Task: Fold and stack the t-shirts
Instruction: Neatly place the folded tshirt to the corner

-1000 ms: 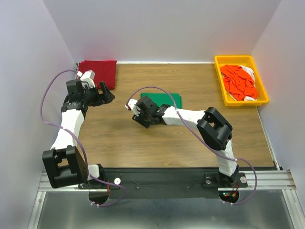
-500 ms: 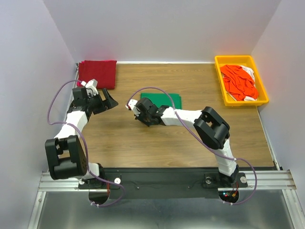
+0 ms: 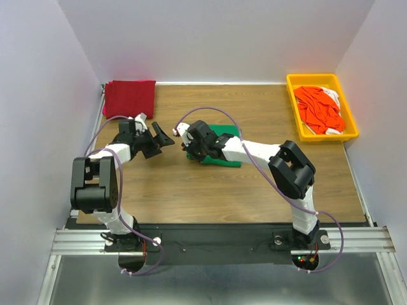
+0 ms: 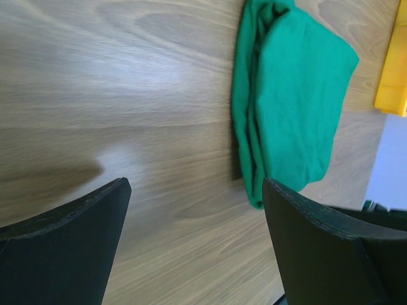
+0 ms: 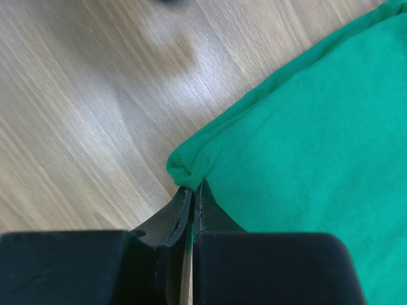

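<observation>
**Green t-shirt [image 3: 227, 132] gripped at one corner on the wooden surface**

The green t-shirt lies folded into a flat rectangle on the wood-grain surface [image 3: 191, 190]. The right fingers [image 5: 192, 202] are pressed together on a corner at its left side. A small bunched tip of green cloth sits right at their ends, and the rest of the shirt spreads flat away from them. The left fingers [image 3: 162, 135] stand wide apart just left of the green t-shirt, low over bare wood and holding nothing. They point toward its layered left edge without touching it.

Farther back and well to the left of the green t-shirt, a dark red t-shirt [image 3: 130, 97] lies folded flat. Its far edge sits close against the back wall [image 3: 216, 38].

Well to the right of the green t-shirt and a little farther back stands a yellow tray [image 3: 321, 77]. It holds loosely heaped orange-red t-shirts [image 3: 318, 108], with some white cloth [image 3: 333, 95] showing along their right side.

Plain pale walls close in behind the green t-shirt and on both sides — the surface runs up to them. Nearer than the shirt, a black bar [image 3: 216, 234] and a metal rail [image 3: 356, 238] carry the two arm bases. A thin purple cable [image 3: 206, 111] arcs over the right arm just above the shirt's left end.
</observation>
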Tool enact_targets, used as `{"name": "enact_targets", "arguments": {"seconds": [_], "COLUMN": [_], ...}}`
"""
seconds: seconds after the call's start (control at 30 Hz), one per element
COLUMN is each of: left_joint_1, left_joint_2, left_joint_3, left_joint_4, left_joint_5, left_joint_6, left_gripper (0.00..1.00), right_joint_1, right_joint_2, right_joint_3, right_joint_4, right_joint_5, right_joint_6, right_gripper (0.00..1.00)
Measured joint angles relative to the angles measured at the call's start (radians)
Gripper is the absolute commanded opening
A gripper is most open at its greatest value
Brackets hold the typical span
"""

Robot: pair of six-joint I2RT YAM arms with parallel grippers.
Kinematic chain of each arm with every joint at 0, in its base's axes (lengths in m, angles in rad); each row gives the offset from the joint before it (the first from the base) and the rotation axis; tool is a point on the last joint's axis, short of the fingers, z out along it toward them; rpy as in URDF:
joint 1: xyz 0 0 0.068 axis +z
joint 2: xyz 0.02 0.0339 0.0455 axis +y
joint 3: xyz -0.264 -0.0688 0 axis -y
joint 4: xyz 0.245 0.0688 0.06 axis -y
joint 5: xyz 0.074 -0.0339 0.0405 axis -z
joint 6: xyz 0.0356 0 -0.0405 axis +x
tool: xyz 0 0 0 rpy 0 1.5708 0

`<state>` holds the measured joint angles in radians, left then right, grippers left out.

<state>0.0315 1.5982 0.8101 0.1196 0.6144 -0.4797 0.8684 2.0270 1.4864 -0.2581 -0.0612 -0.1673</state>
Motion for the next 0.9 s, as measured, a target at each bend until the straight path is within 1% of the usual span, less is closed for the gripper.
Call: {"name": "enact_targets", "arguments": {"seconds": [0.17, 0.27, 0.4, 0.5, 0.67, 0.7, 0.77, 0.8, 0.9], "left_joint_1": [-0.105, -0.149, -0.195, -0.214, -0.250, -0.261, -0.276, -0.282, -0.303], "left_joint_2": [0.032, 0.071, 0.150, 0.167, 0.206, 0.221, 0.245, 0.254, 0.286], "left_joint_3": [0.000, 0.000, 0.000, 0.002, 0.024, 0.036, 0.051, 0.056, 0.072], "left_joint_4": [0.116, 0.183, 0.256, 0.304, 0.358, 0.368, 0.386, 0.396, 0.429], "left_joint_5": [-0.026, -0.040, -0.053, -0.070, -0.116, -0.127, -0.152, -0.157, -0.195], "left_joint_6": [-0.120, -0.185, -0.275, -0.322, -0.381, -0.394, -0.413, -0.423, -0.448], "left_gripper": [0.97, 0.97, 0.97, 0.97, 0.83, 0.79, 0.75, 0.69, 0.61], "right_joint_1": [0.000, -0.006, -0.013, -0.018, -0.024, -0.025, -0.026, -0.026, -0.026], "right_joint_2": [-0.005, -0.005, -0.005, -0.005, -0.003, -0.002, 0.006, 0.012, 0.021], "right_joint_3": [0.000, 0.009, 0.038, 0.059, 0.085, 0.090, 0.105, 0.114, 0.117], "right_joint_4": [-0.002, -0.005, -0.004, -0.003, -0.004, -0.004, -0.003, -0.003, -0.003], "right_joint_5": [-0.013, -0.019, -0.023, -0.027, -0.035, -0.035, -0.033, -0.033, -0.032], "right_joint_6": [0.015, 0.027, 0.041, 0.049, 0.069, 0.072, 0.079, 0.084, 0.091], "right_gripper": [0.01, 0.00, 0.01, 0.01, 0.01, 0.01, 0.01, 0.01, 0.01]}}
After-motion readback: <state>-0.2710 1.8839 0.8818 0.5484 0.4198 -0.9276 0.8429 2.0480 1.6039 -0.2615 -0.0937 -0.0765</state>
